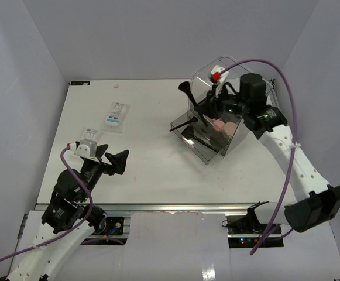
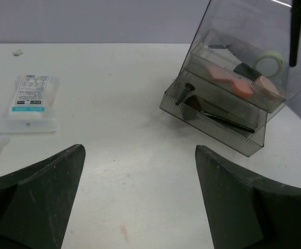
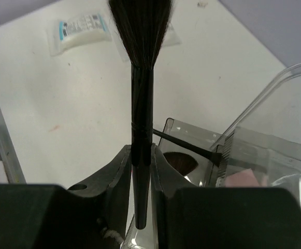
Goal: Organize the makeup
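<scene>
Your right fingers (image 3: 123, 167) are closed narrow on the handle of a black brush (image 3: 140, 31). They hold it raised over the clear box (image 2: 243, 31) at the right of the tabletop (image 1: 152, 158), bristles reaching out past the box's front. Pink sponge blocks (image 2: 228, 80) lie inside the box, and a thin black brush (image 2: 225, 121) rests in its open drawer (image 2: 212, 132). Your left fingers (image 2: 62, 171) are spread wide with nothing between them, well above the tabletop, with two white packets (image 1: 116, 115) lying near them.
</scene>
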